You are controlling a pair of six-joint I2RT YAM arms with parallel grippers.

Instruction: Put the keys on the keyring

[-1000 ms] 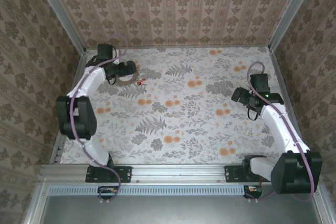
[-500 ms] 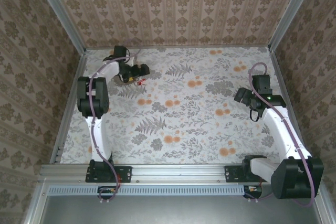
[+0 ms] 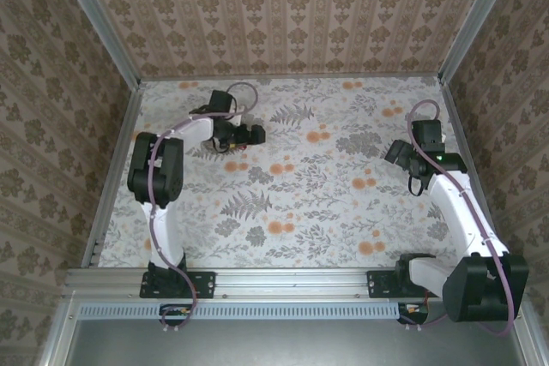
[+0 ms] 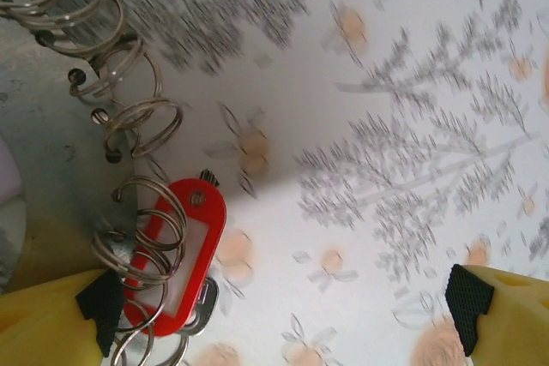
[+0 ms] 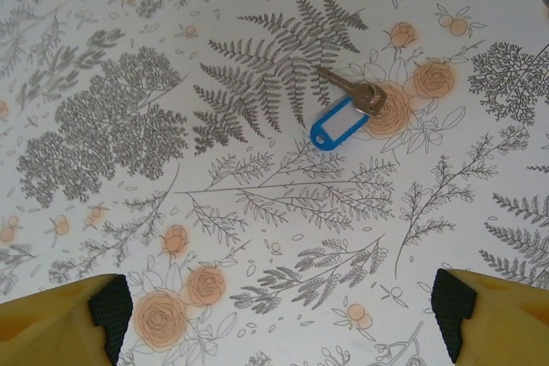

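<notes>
In the left wrist view a red-headed key [image 4: 174,250] lies on the floral table, its metal blade [image 4: 202,304] tip poking out at the tag's top end. Several small wire loops [image 4: 141,122] hang along the dark grey keyring band [image 4: 39,147] at the left edge, and some cross the red tag. My left gripper [image 4: 283,319] is open just above the table, its left fingertip [image 4: 99,302] beside the red tag. A blue-headed key [image 5: 333,123] lies ahead of my open right gripper [image 5: 281,319], well clear of both fingers. From above, the left gripper [image 3: 246,135] sits at the back left and the right gripper [image 3: 397,156] at the right.
Patterned walls enclose the table [image 3: 300,203] on three sides, with metal corner posts [image 3: 463,27]. The left arm's folded elbow [image 3: 153,169] stands near the left wall. Open tabletop lies between the two grippers.
The left arm has swung its gripper rightward from the back-left corner, across the keyring, to over the red key. The right arm has barely shifted.
</notes>
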